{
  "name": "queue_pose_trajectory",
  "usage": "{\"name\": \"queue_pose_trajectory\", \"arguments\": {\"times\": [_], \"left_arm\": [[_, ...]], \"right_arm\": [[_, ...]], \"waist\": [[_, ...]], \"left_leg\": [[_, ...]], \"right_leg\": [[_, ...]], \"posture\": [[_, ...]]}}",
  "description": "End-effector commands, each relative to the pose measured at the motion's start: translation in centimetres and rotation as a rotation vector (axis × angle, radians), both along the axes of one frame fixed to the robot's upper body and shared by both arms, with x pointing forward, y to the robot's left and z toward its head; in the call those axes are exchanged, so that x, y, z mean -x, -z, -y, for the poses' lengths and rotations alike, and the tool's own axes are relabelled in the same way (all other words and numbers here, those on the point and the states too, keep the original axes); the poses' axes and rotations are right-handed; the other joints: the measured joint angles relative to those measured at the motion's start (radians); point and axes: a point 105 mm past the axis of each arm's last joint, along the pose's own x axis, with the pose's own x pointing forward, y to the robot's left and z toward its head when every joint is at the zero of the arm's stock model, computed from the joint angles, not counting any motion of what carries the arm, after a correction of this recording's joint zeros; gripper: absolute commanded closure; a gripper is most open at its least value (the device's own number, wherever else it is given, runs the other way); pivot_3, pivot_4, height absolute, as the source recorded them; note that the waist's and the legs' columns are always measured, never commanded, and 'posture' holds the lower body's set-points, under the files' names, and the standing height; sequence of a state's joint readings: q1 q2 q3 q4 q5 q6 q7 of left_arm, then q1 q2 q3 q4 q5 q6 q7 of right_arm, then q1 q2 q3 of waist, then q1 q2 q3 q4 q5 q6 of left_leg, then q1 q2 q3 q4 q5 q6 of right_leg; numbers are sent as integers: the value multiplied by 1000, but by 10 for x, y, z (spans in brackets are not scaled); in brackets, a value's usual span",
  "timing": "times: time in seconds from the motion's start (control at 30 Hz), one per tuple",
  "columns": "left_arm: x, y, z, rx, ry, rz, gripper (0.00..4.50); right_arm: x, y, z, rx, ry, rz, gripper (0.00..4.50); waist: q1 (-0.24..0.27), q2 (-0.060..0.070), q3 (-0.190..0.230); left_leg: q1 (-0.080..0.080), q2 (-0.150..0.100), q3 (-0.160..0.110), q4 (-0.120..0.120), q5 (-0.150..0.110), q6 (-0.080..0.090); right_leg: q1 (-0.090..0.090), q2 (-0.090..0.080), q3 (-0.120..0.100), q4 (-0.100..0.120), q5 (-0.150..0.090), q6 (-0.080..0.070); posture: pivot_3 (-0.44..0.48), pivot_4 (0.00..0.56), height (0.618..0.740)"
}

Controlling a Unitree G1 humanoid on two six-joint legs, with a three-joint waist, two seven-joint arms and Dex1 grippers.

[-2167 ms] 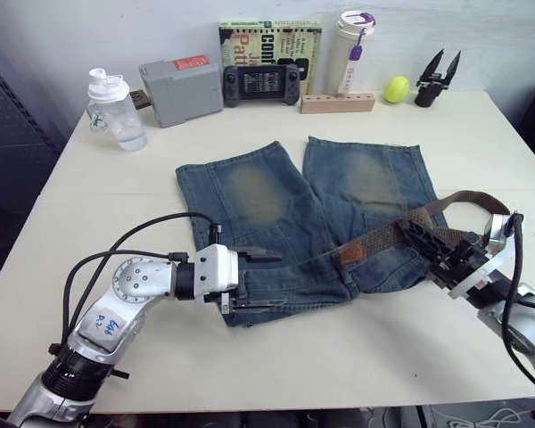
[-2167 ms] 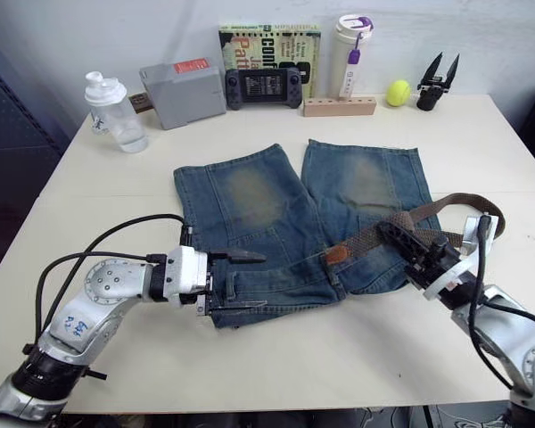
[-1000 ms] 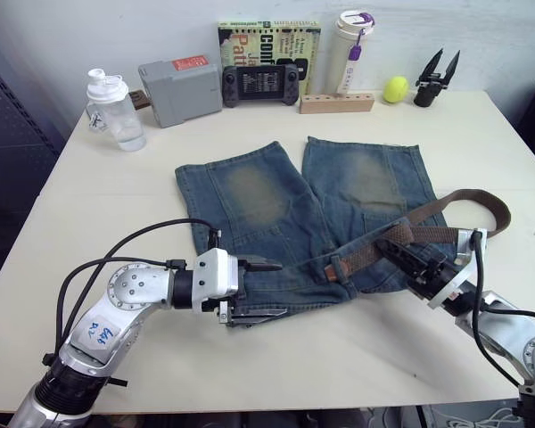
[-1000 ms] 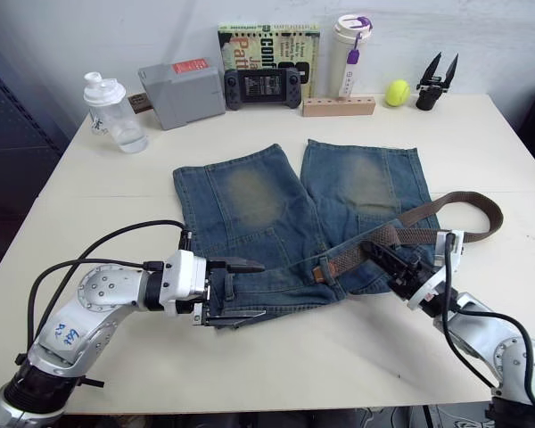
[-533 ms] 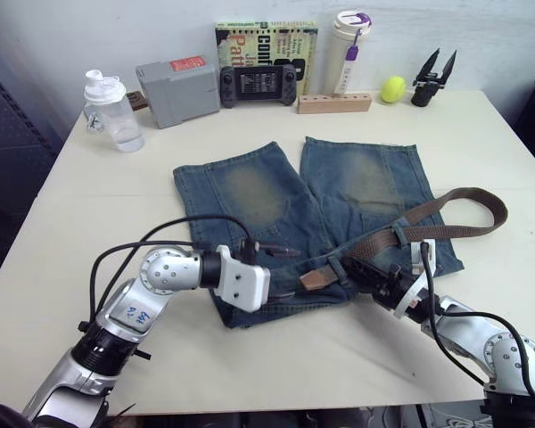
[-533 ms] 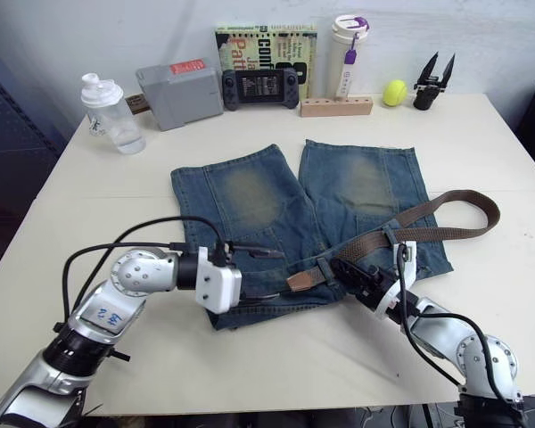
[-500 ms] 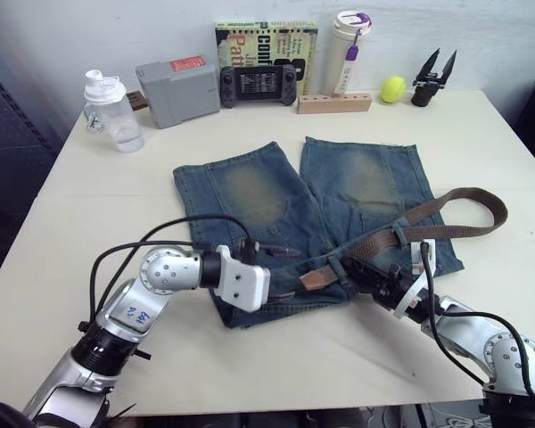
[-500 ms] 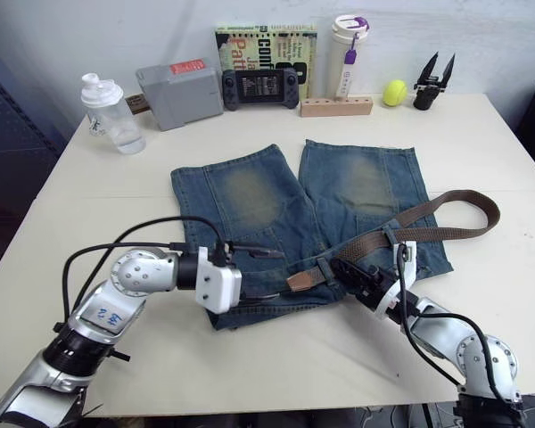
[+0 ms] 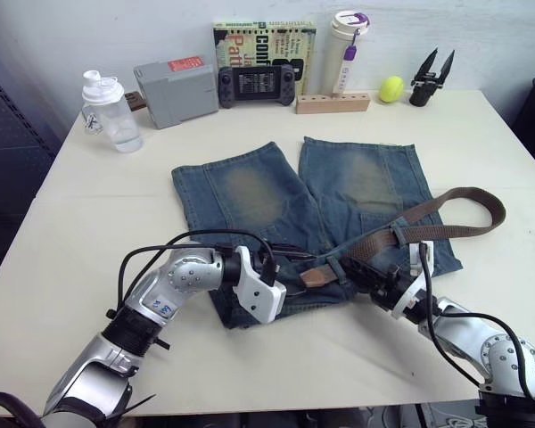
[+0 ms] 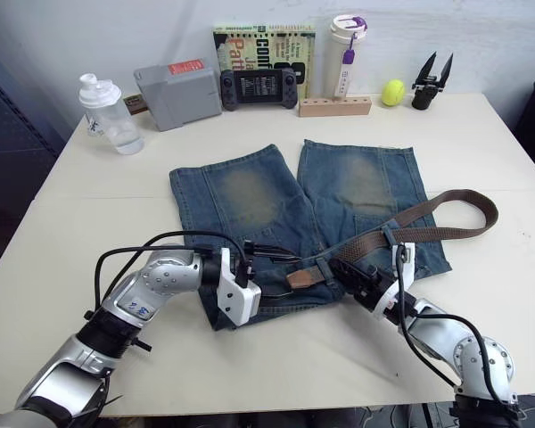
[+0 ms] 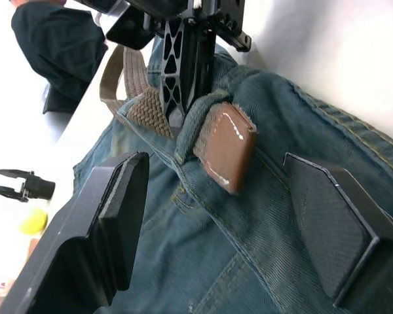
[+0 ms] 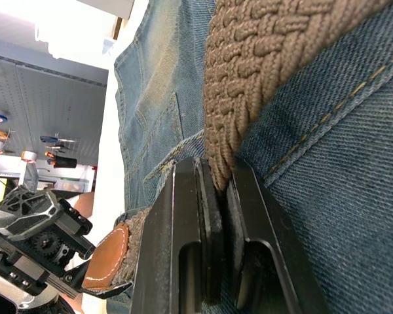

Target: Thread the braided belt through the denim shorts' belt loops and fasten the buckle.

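While right jaws clamp braided belt (image 12: 239,59), tip between left jaws

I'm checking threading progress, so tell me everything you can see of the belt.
The belt is brown woven webbing with a smooth tan leather-like tip. The tip pokes out of one belt loop on the shorts. The right gripper pinches the strap; the rest curves across the right leg onto the table.
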State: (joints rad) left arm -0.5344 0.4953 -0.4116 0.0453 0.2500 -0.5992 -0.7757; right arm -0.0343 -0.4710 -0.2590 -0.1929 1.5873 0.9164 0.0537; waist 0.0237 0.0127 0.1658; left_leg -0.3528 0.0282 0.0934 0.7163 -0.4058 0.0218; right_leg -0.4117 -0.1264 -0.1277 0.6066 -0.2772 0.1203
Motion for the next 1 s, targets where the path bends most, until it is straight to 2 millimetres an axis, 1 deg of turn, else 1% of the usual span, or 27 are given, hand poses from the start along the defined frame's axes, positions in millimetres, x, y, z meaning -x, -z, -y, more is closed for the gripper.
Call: {"name": "queue_pose_trajectory", "arguments": {"times": [0.03,0.07,0.17,0.2,0.23,0.27,0.3,0.5,0.67,0.73,0.77,0.8,0.83,0.87,0.9,0.93,0.97,1.0], "left_arm": [[5,-6,4,16,36,32,1287],[6,-5,4,11,42,33,1615],[7,-3,4,-5,52,35,2910],[7,-2,4,-13,54,35,3263],[7,0,4,-20,56,29,3837],[7,1,4,-27,58,28,4290],[7,1,3,-29,58,31,4483],[6,2,3,-34,52,44,4483],[2,-2,4,-18,43,76,4483],[2,-3,4,-10,39,82,4483],[2,-4,3,-8,38,84,4497],[1,-5,3,0,36,87,4500],[1,-6,2,7,33,91,4500],[1,-7,1,9,34,92,4500],[1,-8,1,13,33,96,4500],[0,-10,0,20,31,96,4500],[0,-11,-1,23,31,96,4500],[0,-12,-1,25,31,97,4500]], "right_arm": [[4,10,-2,31,-7,-40,4500],[4,9,-2,33,-7,-38,4500],[3,9,-2,35,-1,-37,4500],[3,9,-2,35,1,-36,4500],[3,9,-1,36,2,-36,4500],[3,8,-1,35,2,-35,4500],[3,8,-1,33,3,-34,4500],[3,5,1,30,17,-30,4500],[3,-9,6,12,57,11,4500],[2,-17,15,7,112,26,4500],[1,-20,20,18,136,32,4097],[3,-25,24,12,152,41,3580],[5,-29,27,6,157,51,3385],[7,-33,32,12,164,59,2942],[8,-36,37,37,176,66,2291],[10,-41,42,74,180,89,2133],[13,-48,45,101,170,118,1637],[16,-56,47,128,151,149,1242]], "waist": [[0,0,0],[0,0,0],[0,0,0],[0,0,0],[0,0,0],[0,0,0],[0,0,0],[0,0,0],[1,0,0],[2,0,0],[2,0,0],[2,0,0],[4,0,0],[4,0,0],[4,0,0],[4,0,0],[3,0,0],[3,1,0]], "left_leg": [[0,0,0,0,0,0],[0,0,0,0,0,0],[0,0,0,0,0,0],[0,0,0,0,0,0],[0,0,0,0,0,0],[0,0,0,0,0,0],[0,0,0,0,0,0],[0,0,0,0,0,0],[0,0,0,0,0,0],[0,0,-1,0,0,0],[0,0,-1,0,0,0],[-1,0,-1,0,0,0],[-1,0,-1,0,0,0],[-1,0,-1,0,0,0],[-1,0,-1,0,0,0],[-1,0,-1,0,0,0],[-1,0,-1,0,0,0],[-1,0,-1,0,0,0]], "right_leg": [[0,0,0,0,0,0],[0,0,0,0,0,0],[0,0,0,0,0,0],[0,0,0,0,0,0],[0,0,0,0,0,0],[0,0,0,0,0,0],[0,0,0,0,0,0],[0,0,0,0,0,0],[0,-1,0,0,0,0],[0,-1,0,0,0,0],[0,-1,0,0,0,0],[0,-2,0,0,0,0],[0,-2,-1,0,0,0],[0,-2,-1,0,0,0],[0,-3,-1,0,0,0],[0,-3,-1,0,0,0],[0,-3,-1,0,0,0],[0,-3,-1,0,0,0]], "posture": [[0,150,731],[0,150,731],[0,150,731],[0,150,731],[0,150,731],[0,150,731],[0,150,731],[0,150,731],[0,150,731],[0,150,731],[0,150,731],[0,150,731],[0,150,731],[0,150,731],[0,150,731],[0,150,731],[0,150,731],[0,150,731]]}}
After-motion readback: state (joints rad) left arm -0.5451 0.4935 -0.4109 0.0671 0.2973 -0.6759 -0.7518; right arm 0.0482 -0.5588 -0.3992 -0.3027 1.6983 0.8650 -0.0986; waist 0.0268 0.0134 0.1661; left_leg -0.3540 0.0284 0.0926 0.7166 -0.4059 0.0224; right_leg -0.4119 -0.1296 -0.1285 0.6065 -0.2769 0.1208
